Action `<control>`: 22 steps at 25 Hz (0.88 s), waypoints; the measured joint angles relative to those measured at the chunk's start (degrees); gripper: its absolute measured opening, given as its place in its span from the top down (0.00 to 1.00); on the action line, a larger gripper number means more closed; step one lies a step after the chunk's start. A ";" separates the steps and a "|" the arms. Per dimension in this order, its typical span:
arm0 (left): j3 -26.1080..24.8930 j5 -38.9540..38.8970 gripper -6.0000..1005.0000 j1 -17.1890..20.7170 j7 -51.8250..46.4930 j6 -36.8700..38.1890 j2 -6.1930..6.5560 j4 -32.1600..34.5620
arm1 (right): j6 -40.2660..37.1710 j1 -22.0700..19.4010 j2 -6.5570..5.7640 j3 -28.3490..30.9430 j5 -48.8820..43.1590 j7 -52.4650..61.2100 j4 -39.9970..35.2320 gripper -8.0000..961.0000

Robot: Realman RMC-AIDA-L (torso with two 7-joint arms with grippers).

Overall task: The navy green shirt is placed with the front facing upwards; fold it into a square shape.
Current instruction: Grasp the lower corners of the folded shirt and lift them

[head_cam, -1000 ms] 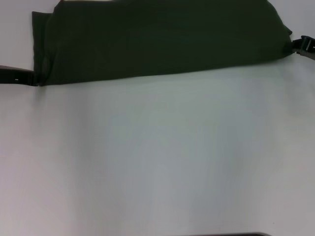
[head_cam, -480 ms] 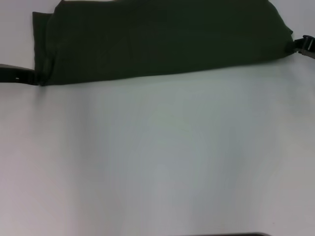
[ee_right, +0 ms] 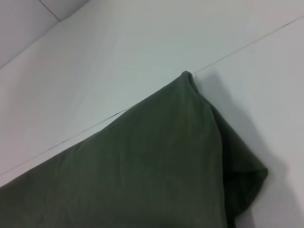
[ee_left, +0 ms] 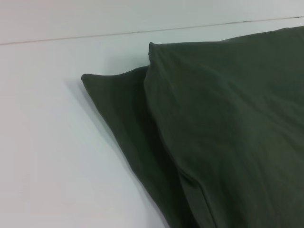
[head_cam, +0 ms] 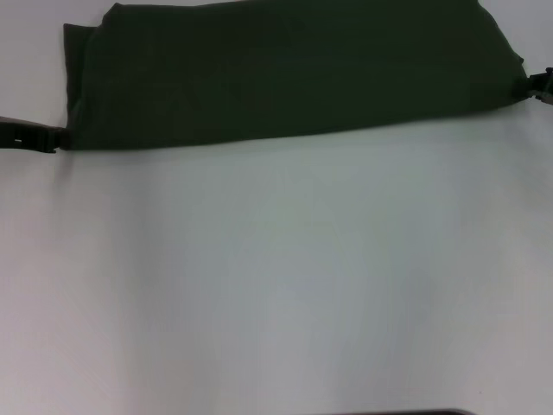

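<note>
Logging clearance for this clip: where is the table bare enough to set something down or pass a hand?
The table is bare across its whole near part, from the navy green shirt's near edge towards the robot. The far part is crowded: the shirt spans it, with the left pincer and right pincer at its near corners.

Navy green shirt [head_cam: 285, 73]: far edge cut by head-view frame. Left end effector [head_cam: 59, 138], right end effector [head_cam: 529, 87]: mostly out of frame, finger state indeterminable.

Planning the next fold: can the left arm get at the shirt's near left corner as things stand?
Probably yes. The left pincer sits right at the near left corner of the navy green shirt, low over the white table. Nothing lies between them. Whether it grips the cloth is unclear.
</note>
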 joint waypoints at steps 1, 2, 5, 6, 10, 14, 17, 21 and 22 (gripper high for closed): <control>0.01 0.00 0.99 0.00 0.00 0.01 0.00 0.01 | -0.22 -0.10 0.00 0.06 0.00 0.00 -0.01 0.98; 0.01 0.00 0.99 0.00 0.00 0.12 0.01 0.01 | -0.49 -0.18 0.01 0.11 0.00 -0.01 -0.02 0.98; -0.08 0.01 0.99 -0.01 0.15 0.99 0.16 0.04 | -1.64 -0.36 0.06 0.19 0.00 -0.39 -0.05 0.98; -0.08 0.07 0.99 -0.01 0.30 1.40 0.21 0.05 | -1.97 -0.48 0.12 0.21 0.00 -0.58 -0.05 0.98; -0.10 0.35 0.99 0.22 0.91 2.49 0.33 0.25 | -3.37 -1.00 0.38 0.26 0.00 -1.42 -0.06 0.98; -0.13 0.36 0.99 1.21 1.73 4.15 0.35 1.82 | -6.19 -2.11 0.50 0.76 0.00 -2.19 -0.08 0.98; -0.24 0.34 0.99 2.23 2.01 5.43 0.34 3.08 | -8.86 -3.18 0.55 2.41 0.00 -3.28 -0.44 0.98; -0.44 0.15 0.99 3.76 2.28 8.40 0.26 5.50 | -12.93 -4.69 0.68 4.03 -0.01 -4.27 -1.27 0.98; -0.60 0.21 0.99 4.10 2.52 9.48 0.20 6.16 | -13.92 -5.11 0.68 4.21 -0.03 -4.37 -1.56 0.98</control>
